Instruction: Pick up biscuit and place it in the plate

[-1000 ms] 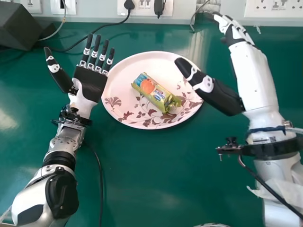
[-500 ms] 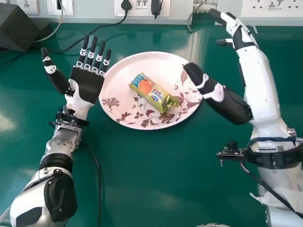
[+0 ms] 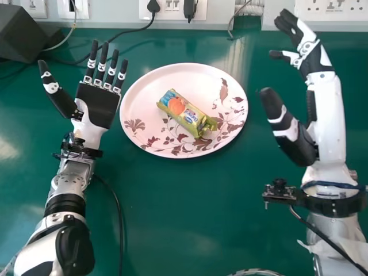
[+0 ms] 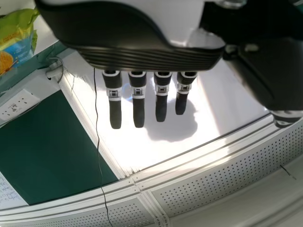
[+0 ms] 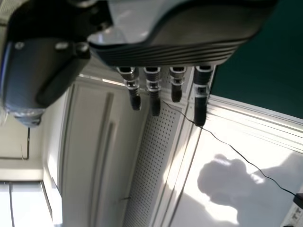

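Note:
The biscuit packet (image 3: 187, 114), green-yellow with an orange fruit print, lies at a slant on the pink plate (image 3: 167, 80) with its brown leaf pattern. It also appears as a green and blue packet (image 4: 18, 35) in the left wrist view. Just left of the plate, my left hand (image 3: 99, 103) is raised with straight, spread fingers; the left wrist view has the same hand (image 4: 132, 47). To the plate's right my right hand (image 3: 296, 138) is raised, thumb apart from relaxed fingers, touching nothing. In the right wrist view this hand (image 5: 180, 47) has extended fingers.
A dark box (image 3: 24, 31) stands at the back left of the green table (image 3: 190, 213). Black cables run behind the plate and beside my left forearm. Wall sockets (image 3: 330, 10) line the back edge.
My right hand has moved right, away from the plate's edge, and turned somewhat. My left hand has shifted slightly left. The biscuit packet still lies on the plate.

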Robot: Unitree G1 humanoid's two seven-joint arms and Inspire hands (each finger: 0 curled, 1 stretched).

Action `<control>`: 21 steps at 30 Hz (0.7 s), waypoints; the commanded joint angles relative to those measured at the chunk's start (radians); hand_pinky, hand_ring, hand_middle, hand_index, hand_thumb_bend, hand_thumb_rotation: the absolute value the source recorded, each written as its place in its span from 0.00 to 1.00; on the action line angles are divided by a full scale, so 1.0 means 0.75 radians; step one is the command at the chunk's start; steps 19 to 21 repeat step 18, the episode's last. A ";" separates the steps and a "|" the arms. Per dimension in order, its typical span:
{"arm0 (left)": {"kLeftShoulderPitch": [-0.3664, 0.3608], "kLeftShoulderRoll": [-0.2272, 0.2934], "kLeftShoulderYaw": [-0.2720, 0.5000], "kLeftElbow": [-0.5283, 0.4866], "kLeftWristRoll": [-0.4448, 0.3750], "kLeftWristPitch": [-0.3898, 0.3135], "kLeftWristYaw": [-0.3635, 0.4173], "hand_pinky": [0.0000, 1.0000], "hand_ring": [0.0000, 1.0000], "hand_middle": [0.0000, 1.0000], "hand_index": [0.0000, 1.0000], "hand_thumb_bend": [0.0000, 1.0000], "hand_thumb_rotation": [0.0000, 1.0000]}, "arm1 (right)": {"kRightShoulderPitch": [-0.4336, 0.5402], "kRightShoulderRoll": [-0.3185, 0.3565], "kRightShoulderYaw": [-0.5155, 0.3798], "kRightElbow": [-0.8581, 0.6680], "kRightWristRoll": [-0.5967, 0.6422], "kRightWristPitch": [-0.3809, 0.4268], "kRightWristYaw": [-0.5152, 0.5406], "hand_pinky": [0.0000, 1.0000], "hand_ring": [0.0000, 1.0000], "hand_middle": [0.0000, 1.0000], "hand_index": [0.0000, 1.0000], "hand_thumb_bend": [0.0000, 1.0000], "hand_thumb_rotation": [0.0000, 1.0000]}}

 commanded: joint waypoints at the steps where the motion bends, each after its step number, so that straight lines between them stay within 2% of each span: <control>1: 0.105 -0.044 -0.011 0.046 0.019 0.000 -0.001 0.77 0.84 0.92 0.96 0.95 0.83 | 0.041 0.007 -0.021 0.008 0.039 -0.036 0.004 0.74 0.87 0.93 0.96 0.92 0.71; 5: 0.099 -0.059 -0.020 0.040 0.018 -0.004 0.008 0.74 0.80 0.90 0.94 0.97 0.86 | 0.088 0.044 -0.034 -0.032 0.052 0.002 -0.001 0.76 0.89 0.94 0.96 0.91 0.73; 8: 0.087 -0.060 -0.022 0.066 0.020 -0.004 0.001 0.75 0.80 0.89 0.95 0.99 0.85 | 0.106 0.061 -0.032 -0.047 0.093 0.017 0.010 0.75 0.87 0.93 0.95 0.91 0.73; 14: 0.077 -0.080 -0.041 0.067 0.027 0.004 0.004 0.77 0.81 0.90 0.96 0.98 0.85 | 0.161 0.082 -0.058 -0.053 0.254 -0.015 0.035 0.74 0.86 0.94 0.98 0.88 0.72; 18: 0.080 -0.087 -0.059 0.058 0.045 0.010 0.025 0.87 0.86 0.92 0.97 0.96 0.82 | 0.247 0.098 -0.039 -0.064 0.469 -0.036 0.096 0.72 0.86 0.93 0.97 0.83 0.67; 21: 0.080 -0.087 -0.059 0.058 0.045 0.010 0.025 0.87 0.86 0.92 0.97 0.96 0.82 | 0.247 0.098 -0.039 -0.064 0.469 -0.036 0.096 0.72 0.86 0.93 0.97 0.83 0.67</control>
